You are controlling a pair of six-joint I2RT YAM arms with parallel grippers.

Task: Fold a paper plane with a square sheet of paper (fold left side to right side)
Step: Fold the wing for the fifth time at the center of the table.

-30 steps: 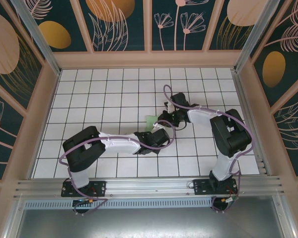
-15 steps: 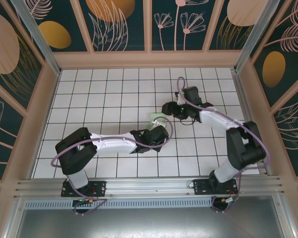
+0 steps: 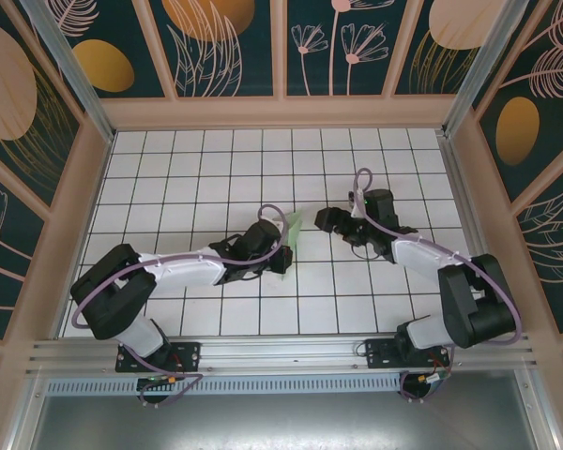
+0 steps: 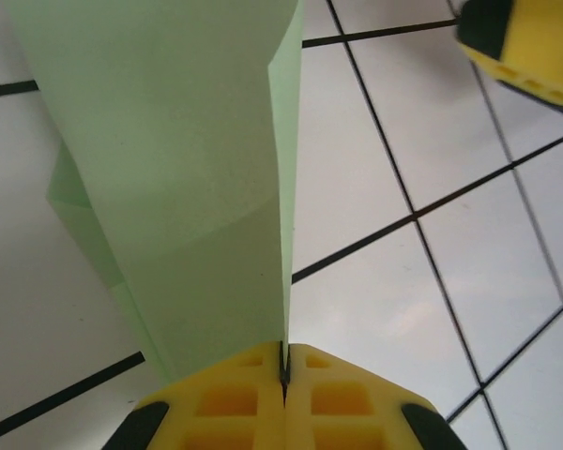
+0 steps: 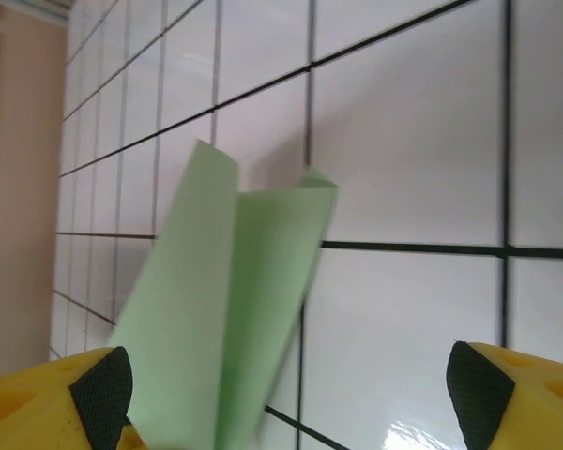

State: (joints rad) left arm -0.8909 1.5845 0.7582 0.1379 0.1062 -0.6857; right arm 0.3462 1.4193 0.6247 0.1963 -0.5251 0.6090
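Note:
The square sheet of paper (image 3: 292, 225) is pale mint green and folded into a narrow, creased, layered strip. It stands up off the tiles near the middle of the floor. My left gripper (image 3: 281, 246) is shut on its lower edge. In the left wrist view the yellow fingertips (image 4: 235, 403) pinch the paper (image 4: 188, 187) at the crease. My right gripper (image 3: 328, 221) is open, just right of the paper and not touching it. In the right wrist view the paper (image 5: 225, 309) rises ahead of the left finger (image 5: 38, 408), apart from it. I cannot tell whether the shape has a plane's point.
White tiled floor (image 3: 197, 178) with black grid lines, enclosed by tan walls (image 3: 281, 112) and a metal rail (image 3: 281, 352) at the near edge. One finger of the right gripper (image 4: 525, 47) shows at the top right of the left wrist view.
My right gripper opened, let go of the paper and drew back to the right. My left arm rose a little, carrying the paper with it, still shut on it.

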